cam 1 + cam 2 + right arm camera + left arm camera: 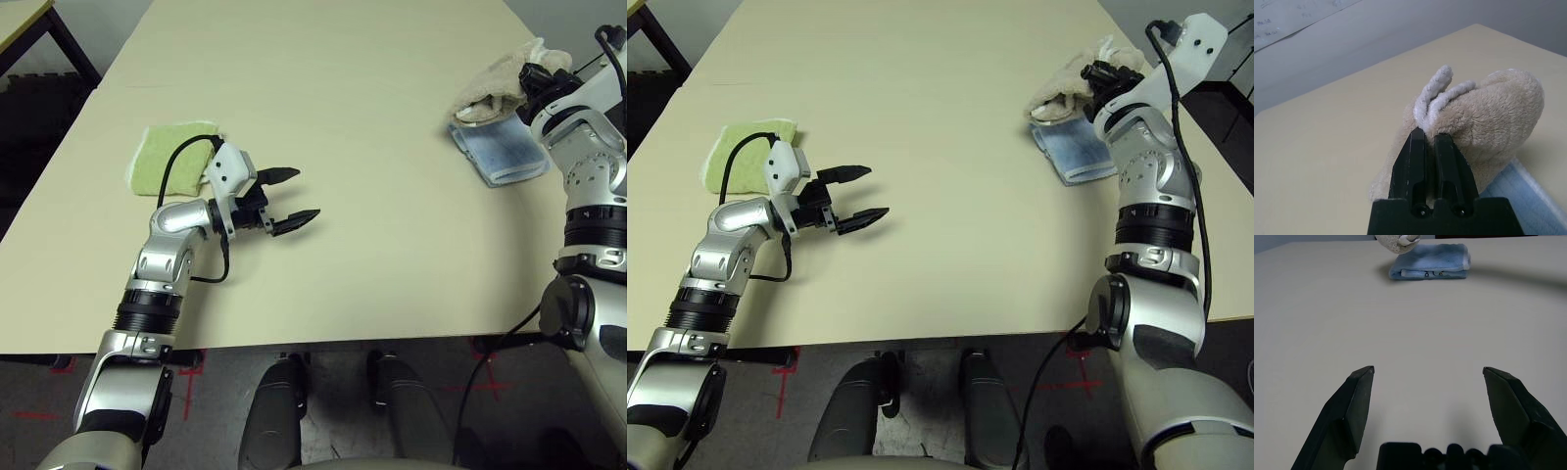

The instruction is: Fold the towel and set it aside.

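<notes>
The beige-tan towel [500, 80] is bunched in a lump at the table's far right, held in the air above a folded light-blue towel [502, 152]. My right gripper [1430, 138] is shut on the towel's white-edged fold [1437, 95], with the cloth bulging beyond the fingertips. My left gripper [294, 199] hovers over bare tabletop at the left, open wide with nothing between its fingers [1359, 404]. In the left wrist view the blue towel [1432, 262] lies far ahead, with a bit of the beige towel [1396, 242] above it.
A folded lime-green towel [171, 157] lies at the left, just behind my left wrist. The cream table [323, 108] stretches wide between the two arms. Its front edge [294, 341] runs close to my body.
</notes>
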You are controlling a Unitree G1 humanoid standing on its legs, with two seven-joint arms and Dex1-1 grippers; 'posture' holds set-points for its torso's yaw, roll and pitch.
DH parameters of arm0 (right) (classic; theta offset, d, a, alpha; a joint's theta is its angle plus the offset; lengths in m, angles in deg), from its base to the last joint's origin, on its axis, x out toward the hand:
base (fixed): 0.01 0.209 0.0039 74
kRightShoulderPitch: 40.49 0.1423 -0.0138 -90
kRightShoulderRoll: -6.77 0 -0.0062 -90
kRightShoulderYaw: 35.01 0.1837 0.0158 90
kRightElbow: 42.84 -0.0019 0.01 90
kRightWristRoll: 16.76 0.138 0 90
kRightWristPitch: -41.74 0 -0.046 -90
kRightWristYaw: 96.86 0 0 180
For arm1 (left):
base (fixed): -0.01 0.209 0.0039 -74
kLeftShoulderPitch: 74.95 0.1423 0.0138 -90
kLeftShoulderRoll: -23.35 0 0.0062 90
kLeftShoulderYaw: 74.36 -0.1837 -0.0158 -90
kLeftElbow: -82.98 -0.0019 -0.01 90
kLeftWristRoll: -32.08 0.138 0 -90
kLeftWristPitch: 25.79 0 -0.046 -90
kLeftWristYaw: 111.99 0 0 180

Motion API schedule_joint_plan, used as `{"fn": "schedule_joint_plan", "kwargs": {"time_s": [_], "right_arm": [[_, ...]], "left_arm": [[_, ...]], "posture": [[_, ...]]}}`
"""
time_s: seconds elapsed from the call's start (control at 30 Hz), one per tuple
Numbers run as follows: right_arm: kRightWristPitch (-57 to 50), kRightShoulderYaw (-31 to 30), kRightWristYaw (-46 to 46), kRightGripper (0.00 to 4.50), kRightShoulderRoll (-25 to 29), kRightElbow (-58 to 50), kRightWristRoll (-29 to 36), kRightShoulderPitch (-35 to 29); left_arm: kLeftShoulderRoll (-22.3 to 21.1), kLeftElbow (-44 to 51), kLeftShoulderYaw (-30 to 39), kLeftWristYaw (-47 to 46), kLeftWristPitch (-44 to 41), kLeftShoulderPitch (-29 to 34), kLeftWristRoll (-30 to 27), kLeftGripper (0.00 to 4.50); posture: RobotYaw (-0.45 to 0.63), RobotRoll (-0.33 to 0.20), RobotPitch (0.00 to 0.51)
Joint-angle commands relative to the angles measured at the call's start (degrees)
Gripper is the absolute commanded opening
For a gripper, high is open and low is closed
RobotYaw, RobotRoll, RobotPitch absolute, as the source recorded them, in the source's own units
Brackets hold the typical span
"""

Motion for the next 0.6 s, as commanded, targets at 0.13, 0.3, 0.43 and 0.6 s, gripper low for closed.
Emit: {"fn": "schedule_joint_plan", "kwargs": {"time_s": [0.13, 0.3, 0.43, 0.6], "right_arm": [[1.63, 1.12, 1.16, 0.00, 0.08, -0.15, -0.98, -4.85], [0.62, 2.11, 4.08, 0.00, -1.27, -4.93, -0.30, -10.63], [-1.59, 3.30, 6.79, 0.00, -3.43, -11.21, 0.88, -15.97], [-6.00, 4.80, 11.15, 0.00, -7.42, -21.08, 2.80, -23.85]], "left_arm": [[-0.75, 0.88, -0.73, 0.19, -0.59, 1.42, 0.50, 4.50], [-1.11, 1.64, -0.84, 0.48, -1.12, 1.94, 0.30, 4.50], [-1.38, 1.58, -0.85, 0.63, -1.31, 1.84, 0.28, 4.50], [-1.60, 1.49, -0.92, 0.69, -1.45, 1.70, 0.32, 4.50]], "posture": [[0.05, 0.000, 0.225], [0.05, 0.000, 0.237], [0.05, 0.000, 0.239], [0.04, 0.000, 0.240]]}}
